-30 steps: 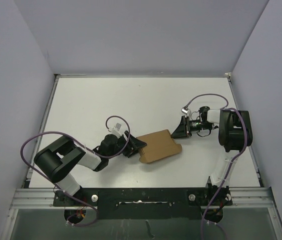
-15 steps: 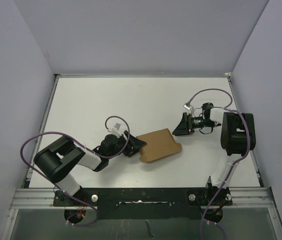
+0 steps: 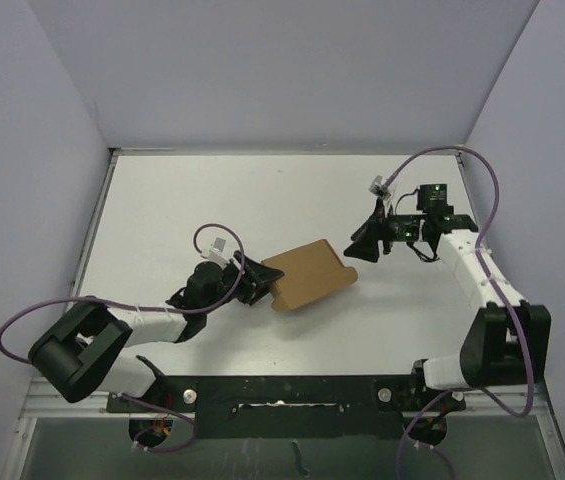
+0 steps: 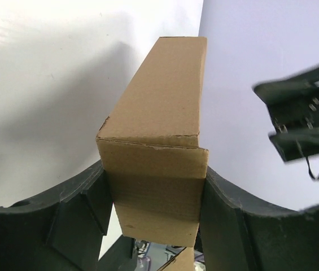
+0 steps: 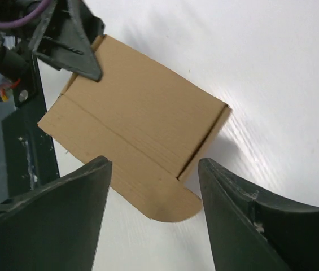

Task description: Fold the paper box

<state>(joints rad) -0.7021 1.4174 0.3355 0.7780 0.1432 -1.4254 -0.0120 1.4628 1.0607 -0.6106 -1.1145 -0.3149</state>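
Observation:
The paper box [image 3: 307, 275] is a brown closed carton held slantwise above the middle of the table. A rounded flap [image 5: 170, 200] sticks out along its near long side. My left gripper [image 3: 262, 283] is shut on the box's left end, with both fingers pressed against its sides [image 4: 154, 175]. The box [image 4: 159, 113] runs away from the left wrist camera. My right gripper [image 3: 359, 245] stands open just right of the box and touches nothing. In the right wrist view the box [image 5: 136, 124] and its flap lie below the open right gripper [image 5: 154, 164].
The white table [image 3: 212, 200] is walled at the back and on both sides. A metal rail [image 3: 282, 390] runs along the near edge by the arm bases. Purple cables [image 3: 482, 190] loop off both arms.
The right gripper has opened and drawn back up, off the box. The left arm has stretched out and carried the box slightly up and left, turning it.

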